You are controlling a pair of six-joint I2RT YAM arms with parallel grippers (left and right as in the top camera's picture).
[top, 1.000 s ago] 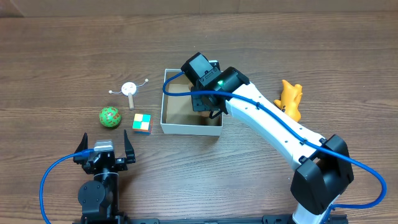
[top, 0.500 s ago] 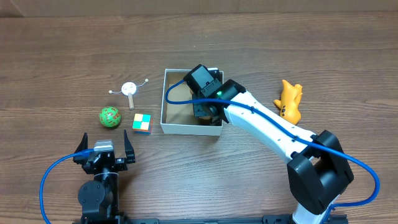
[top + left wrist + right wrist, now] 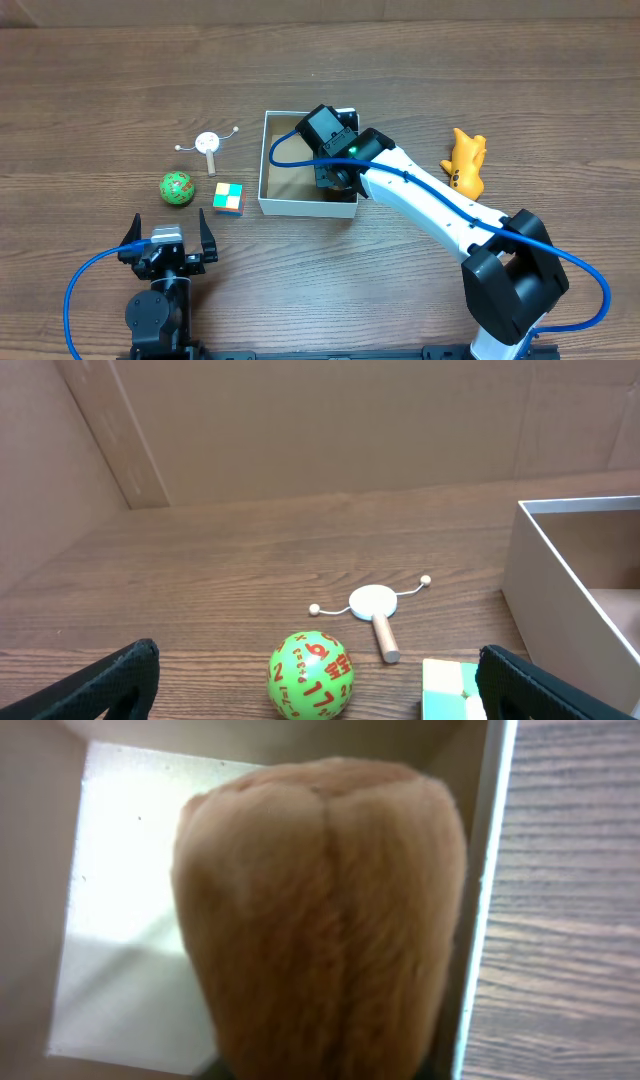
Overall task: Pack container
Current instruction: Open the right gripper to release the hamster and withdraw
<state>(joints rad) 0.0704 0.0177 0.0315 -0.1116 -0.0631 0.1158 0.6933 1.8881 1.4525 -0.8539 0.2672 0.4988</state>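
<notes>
As the right gripper (image 3: 334, 179) sits inside the container (image 3: 300, 207), directly over the furry toy (image 3: 320, 910) along its wall, I can't tell whether it's pinching; left gripper (image 3: 168, 243) spread wide outside

On the wooden tabletop (image 3: 100, 80), a green ball (image 3: 178, 188) with red numbers lies near a multicoloured cube (image 3: 228, 197), at its nine o'clock. A small white drum toy (image 3: 208, 143) with a wooden handle sits at the cube's eleven o'clock. An orange figure (image 3: 465, 162) lies well apart at three o'clock.
</notes>
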